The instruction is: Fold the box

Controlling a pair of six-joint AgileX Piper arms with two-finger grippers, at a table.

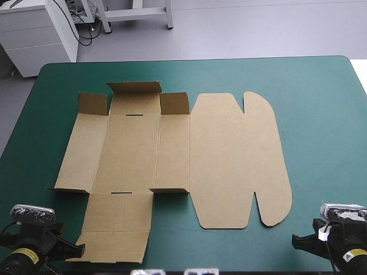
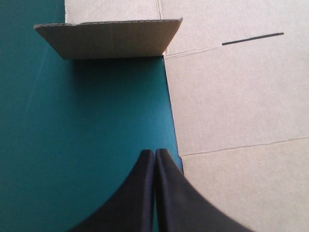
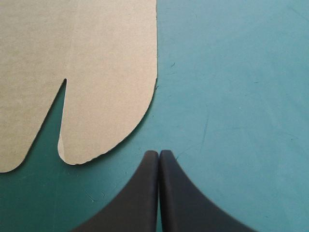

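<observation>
**Brown box lying flat, both grippers closed and empty**

High view: the box [image 1: 172, 160] is lying spread out mid-table on the teal-green cover [image 1: 321, 114], its far flaps [image 1: 135, 87] standing up. The left gripper [image 1: 74, 250] and right gripper [image 1: 299, 240] are sitting at the near corners, possibly clear of the board.

Left wrist view: the black fingers [image 2: 140, 193] are meeting in a point, holding nothing, just beside the box's edge, with a raised flap [image 2: 111, 41] ahead.

Right wrist view: the fingers are pressing together over bare cover, near the rounded lid tab [image 3: 111, 96].

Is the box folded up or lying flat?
Mostly flat. The box lies spread on the teal-green cover; only a few small flaps stand up.
</observation>
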